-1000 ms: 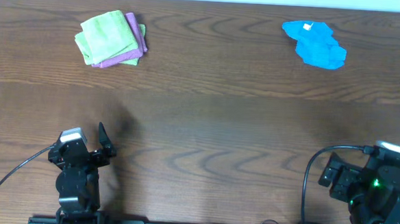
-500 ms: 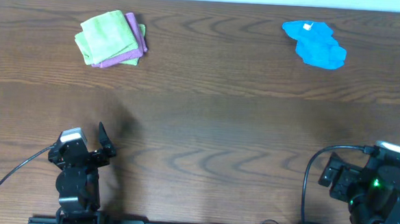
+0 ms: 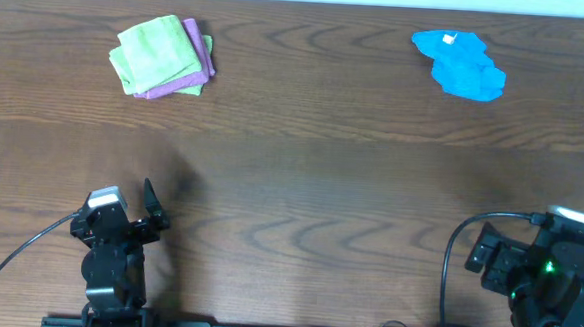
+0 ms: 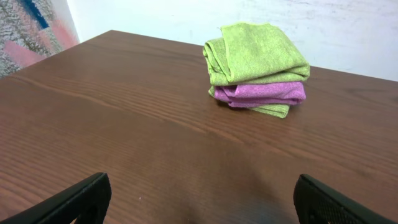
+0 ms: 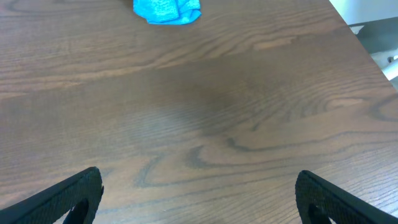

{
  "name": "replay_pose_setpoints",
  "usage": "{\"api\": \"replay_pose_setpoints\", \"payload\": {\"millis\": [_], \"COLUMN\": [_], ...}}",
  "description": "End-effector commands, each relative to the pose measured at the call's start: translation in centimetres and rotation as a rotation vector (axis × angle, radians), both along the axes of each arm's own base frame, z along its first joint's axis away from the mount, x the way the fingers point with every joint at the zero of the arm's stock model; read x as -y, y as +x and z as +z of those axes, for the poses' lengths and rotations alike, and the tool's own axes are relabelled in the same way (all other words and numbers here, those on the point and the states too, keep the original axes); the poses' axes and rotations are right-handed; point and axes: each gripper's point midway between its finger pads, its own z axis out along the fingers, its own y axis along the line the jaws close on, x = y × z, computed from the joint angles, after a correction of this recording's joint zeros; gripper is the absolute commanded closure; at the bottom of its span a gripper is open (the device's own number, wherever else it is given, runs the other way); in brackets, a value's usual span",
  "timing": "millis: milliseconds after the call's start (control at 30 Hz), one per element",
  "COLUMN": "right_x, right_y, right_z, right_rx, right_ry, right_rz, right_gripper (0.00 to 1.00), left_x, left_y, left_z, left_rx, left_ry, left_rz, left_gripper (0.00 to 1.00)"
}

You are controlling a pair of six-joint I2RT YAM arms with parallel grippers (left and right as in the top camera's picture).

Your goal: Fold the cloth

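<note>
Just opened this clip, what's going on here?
Nothing is being handled yet. The left gripper and right gripper sit open and empty at the near edge of the table. The blue cloth lies crumpled at the far right, not yet folded. A folded stack of green and pink cloths sits at the far left.

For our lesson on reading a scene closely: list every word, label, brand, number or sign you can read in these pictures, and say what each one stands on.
No text can be read in any view.
White tag on the blue cloth: too small to read.
Green cloth, purple cloth, table: no print shows.
</note>
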Motion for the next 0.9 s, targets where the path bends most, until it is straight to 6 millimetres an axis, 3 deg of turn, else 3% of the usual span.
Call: {"api": "replay_pose_setpoints", "payload": {"millis": [0, 233, 433, 567, 700, 867], "right_x": [0.0, 0.5, -0.2, -0.6, -0.7, -0.7], "right_y": [0.0, -0.2, 0.3, 0.0, -0.2, 0.1], "right_z": [0.3, 1.0, 6.3, 7.8, 6.8, 2.9], "right_rx": [0.003, 0.031, 0.321, 0.431, 0.486, 0.474], "right_ry": [-0.015, -0.053, -0.062, -0.104, -0.132, -0.143], "right_rz": [0.009, -0.004, 0.032, 0.076, 0.091, 0.096], "right_gripper": [0.01, 0.01, 0.01, 0.01, 0.01, 0.01], "left_x": [-0.2, -0.2, -0.2, -0.2, -0.2, -0.2], "left_y": [-0.2, -0.2, -0.2, -0.2, -0.2, -0.2], "left_z": [-1.5, -1.5, -1.5, -1.5, -1.5, -1.5], "left_rx": [-0.038, -0.038, -0.038, -0.038, -0.038, -0.038], "left_ry": [0.019, 0.019, 0.019, 0.019, 0.019, 0.019], "left_rz": [0.009, 0.009, 0.009, 0.009, 0.009, 0.009], "left_gripper": [0.05, 0.05, 0.05, 0.05, 0.05, 0.05]}}
